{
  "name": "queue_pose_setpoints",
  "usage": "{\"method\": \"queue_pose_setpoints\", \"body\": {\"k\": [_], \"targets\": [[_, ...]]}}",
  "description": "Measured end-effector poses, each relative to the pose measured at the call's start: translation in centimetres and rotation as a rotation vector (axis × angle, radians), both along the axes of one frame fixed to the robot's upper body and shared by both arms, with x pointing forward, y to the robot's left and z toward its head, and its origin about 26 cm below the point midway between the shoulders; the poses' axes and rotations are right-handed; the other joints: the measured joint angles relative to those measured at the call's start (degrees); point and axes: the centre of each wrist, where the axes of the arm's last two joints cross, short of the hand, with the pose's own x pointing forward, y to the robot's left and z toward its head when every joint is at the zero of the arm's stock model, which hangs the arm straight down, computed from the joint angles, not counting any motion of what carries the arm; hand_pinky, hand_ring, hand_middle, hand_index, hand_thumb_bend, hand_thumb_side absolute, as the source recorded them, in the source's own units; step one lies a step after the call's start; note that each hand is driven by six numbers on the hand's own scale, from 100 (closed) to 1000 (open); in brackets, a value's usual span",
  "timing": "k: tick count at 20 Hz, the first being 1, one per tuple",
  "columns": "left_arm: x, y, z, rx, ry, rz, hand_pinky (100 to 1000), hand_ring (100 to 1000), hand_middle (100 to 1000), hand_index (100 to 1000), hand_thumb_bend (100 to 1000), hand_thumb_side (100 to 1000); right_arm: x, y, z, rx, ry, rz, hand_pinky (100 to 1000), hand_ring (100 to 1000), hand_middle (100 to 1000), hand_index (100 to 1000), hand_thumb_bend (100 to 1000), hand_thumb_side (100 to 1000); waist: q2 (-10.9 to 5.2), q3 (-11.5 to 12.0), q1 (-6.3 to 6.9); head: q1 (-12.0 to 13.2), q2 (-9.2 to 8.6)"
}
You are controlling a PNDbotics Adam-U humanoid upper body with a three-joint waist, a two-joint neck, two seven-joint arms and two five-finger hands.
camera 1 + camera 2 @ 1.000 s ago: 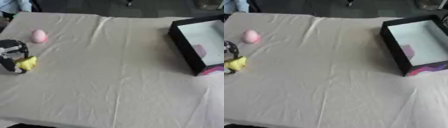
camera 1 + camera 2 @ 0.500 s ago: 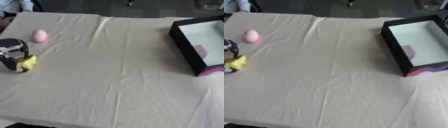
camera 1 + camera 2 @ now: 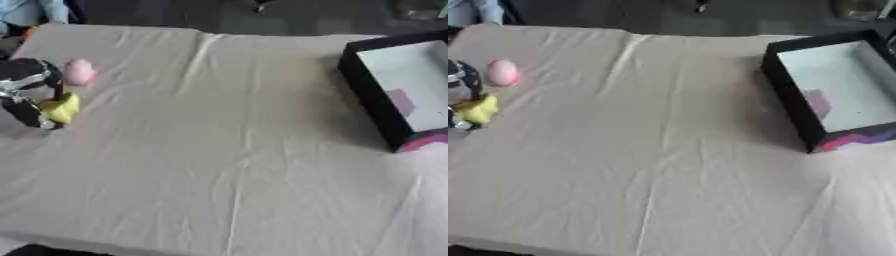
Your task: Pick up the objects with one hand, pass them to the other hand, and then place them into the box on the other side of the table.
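At the table's left edge my left hand (image 3: 28, 95) is curled around a small yellow object (image 3: 61, 108), which shows between its dark fingers. Just beyond it a pink egg-shaped object (image 3: 79, 71) lies on the cloth, apart from the hand. The black box (image 3: 789, 97) with a pale inside stands at the right side, and a pink patch (image 3: 817, 103) shows on its floor. My right hand appears in neither view.
A beige cloth (image 3: 227, 150) with creases covers the whole table. A dark floor lies beyond the far edge, where a bit of light blue cloth (image 3: 31, 9) shows at the far left corner.
The hand with the yellow object has moved up a little. The box and the pink object are still where they were.
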Motion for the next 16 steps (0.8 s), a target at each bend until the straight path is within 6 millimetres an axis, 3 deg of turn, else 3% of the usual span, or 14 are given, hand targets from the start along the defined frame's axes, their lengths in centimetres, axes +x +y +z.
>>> {"method": "queue_pose_setpoints", "body": {"k": [7,16], "targets": [[-0.5,-2.3,2.1,-0.129,-0.17,-0.083,707,653,576,447,287,100,-0.4,0.5,0.9,0.017,-0.035,0.028,1000,906,873,963,100,748,0.0,0.08,0.0,-0.73,0.0],[0.1,-5.9,1.1,-0.439,-0.287,-0.161,702,618,544,445,143,100,-2.5,4.4,5.3,0.017,-0.165,0.217,1000,909,883,960,100,660,0.0,-0.19,-0.02,-1.96,0.0]]}}
